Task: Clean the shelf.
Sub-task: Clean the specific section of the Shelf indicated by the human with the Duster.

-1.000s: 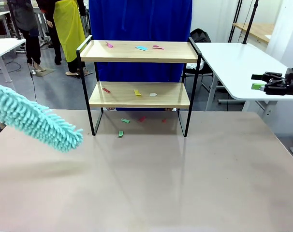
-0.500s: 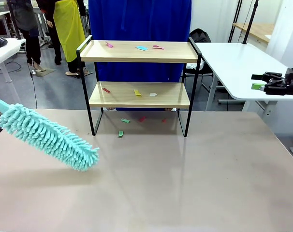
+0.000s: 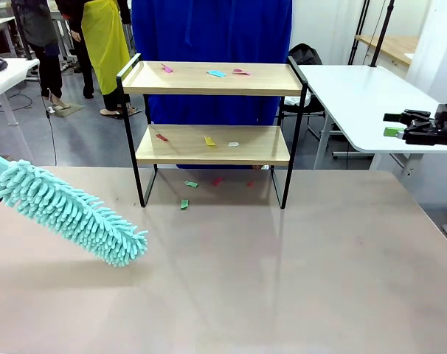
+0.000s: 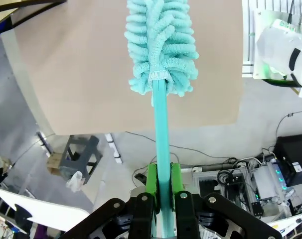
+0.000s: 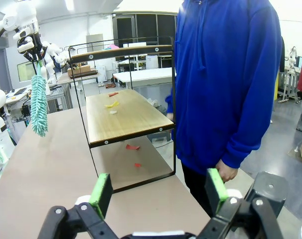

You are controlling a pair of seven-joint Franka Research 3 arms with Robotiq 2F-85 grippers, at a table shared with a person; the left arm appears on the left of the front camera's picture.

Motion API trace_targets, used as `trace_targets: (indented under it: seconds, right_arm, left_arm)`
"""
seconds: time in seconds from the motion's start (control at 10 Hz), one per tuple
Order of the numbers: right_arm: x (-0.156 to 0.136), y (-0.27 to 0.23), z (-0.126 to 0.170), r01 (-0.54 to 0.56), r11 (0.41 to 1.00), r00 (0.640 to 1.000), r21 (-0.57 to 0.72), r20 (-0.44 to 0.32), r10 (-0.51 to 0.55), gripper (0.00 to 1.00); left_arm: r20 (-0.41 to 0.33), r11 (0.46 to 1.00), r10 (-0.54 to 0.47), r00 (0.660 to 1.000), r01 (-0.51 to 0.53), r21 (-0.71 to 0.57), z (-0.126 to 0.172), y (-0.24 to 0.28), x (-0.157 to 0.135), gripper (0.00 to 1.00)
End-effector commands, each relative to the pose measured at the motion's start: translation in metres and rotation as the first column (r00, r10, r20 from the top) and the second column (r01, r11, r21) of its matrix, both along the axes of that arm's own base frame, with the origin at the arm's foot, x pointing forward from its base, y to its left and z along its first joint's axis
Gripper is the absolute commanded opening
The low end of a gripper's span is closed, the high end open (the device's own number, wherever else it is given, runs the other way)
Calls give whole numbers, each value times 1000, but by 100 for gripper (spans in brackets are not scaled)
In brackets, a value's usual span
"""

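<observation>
The shelf (image 3: pixel 268 81), two light wooden boards in a thin black frame, stands at the table's far middle. Small coloured paper scraps (image 3: pixel 216 74) lie on both boards and on the table beneath it. My left gripper (image 4: pixel 163 181) is shut on the thin handle of a turquoise fluffy duster (image 4: pixel 161 45). The duster's head (image 3: pixel 68 212) hangs slanted over the table's left side, apart from the shelf. At the far right my right gripper (image 3: pixel 411 125) hovers off the table, and its wrist view shows the right gripper (image 5: pixel 158 191) open with nothing between its pads, facing the shelf (image 5: pixel 126 117).
A person in a blue hooded top (image 5: pixel 226 84) stands right behind the shelf, one hand (image 5: pixel 226 173) hanging low. A white side table (image 3: pixel 356 96) stands at the back right. The beige table (image 3: pixel 268 273) has free room in front of the shelf.
The duster head has swung right and downward over the table's left side, then eased slightly back to the left. The right gripper has stayed where it was.
</observation>
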State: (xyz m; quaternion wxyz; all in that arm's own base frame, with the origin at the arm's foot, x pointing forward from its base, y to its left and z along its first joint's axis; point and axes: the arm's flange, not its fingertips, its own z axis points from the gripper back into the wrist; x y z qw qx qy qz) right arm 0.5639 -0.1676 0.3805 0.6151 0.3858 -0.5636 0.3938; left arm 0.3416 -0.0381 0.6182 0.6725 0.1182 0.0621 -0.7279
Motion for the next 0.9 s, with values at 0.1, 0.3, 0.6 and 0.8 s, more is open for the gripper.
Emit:
trace_targets:
  seconds: [0.1,0.3,0.6,0.8]
  right_arm:
    - [0,2,3,2,1000,1000,-8,-10,-2,100]
    - [0,2,3,2,1000,1000,-8,-10,-2,100]
    - [0,2,3,2,1000,1000,-8,-10,-2,100]
    - [0,2,3,2,1000,1000,-8,-10,-2,100]
  left_arm:
    - [-3,1000,1,1000,-1,0,6,0,-2,13]
    - [-3,1000,1,1000,-1,0,6,0,-2,13]
    - [-3,1000,1,1000,-1,0,6,0,-2,13]
    - [-3,1000,1,1000,-1,0,6,0,-2,13]
